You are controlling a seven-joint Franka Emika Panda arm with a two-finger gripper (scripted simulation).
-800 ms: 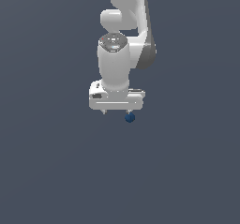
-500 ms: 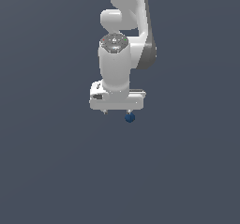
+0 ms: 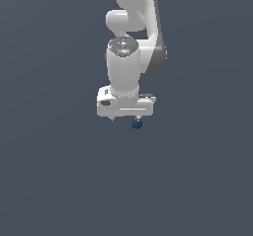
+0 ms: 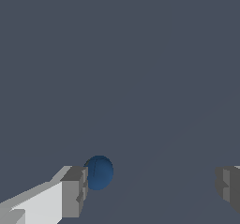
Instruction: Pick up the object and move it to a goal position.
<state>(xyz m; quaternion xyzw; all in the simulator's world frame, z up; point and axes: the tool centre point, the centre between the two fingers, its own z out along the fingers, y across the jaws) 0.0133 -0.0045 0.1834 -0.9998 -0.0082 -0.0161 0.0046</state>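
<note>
While the gripper [image 4: 150,188] stands with its jaws wide apart, the dark blue ball [image 4: 99,172] lies beyond the fingertips, partly hidden behind one finger [image 4: 74,190] in the wrist view, with the other finger [image 4: 228,186] well away across the gap. The ball is off-centre to the gap, not midway, and nothing is gripped yet. In the exterior view the ball [image 3: 137,124] shows just under the hand, toward one end of the finger bar, and whether it rests on the grey floor [image 3: 49,180] cannot be told from either picture.

My worry is that coming down and closing this far off-centre pushes the ball rather than pinching it: a small round thing touched from one side first is likely to roll or squirt out before the far finger arrives. A slight sideways shift of the hand down there could also knock it away.

Around the tool I see only the plain grey floor; nothing stands in the way, and no goal marker is visible.
</note>
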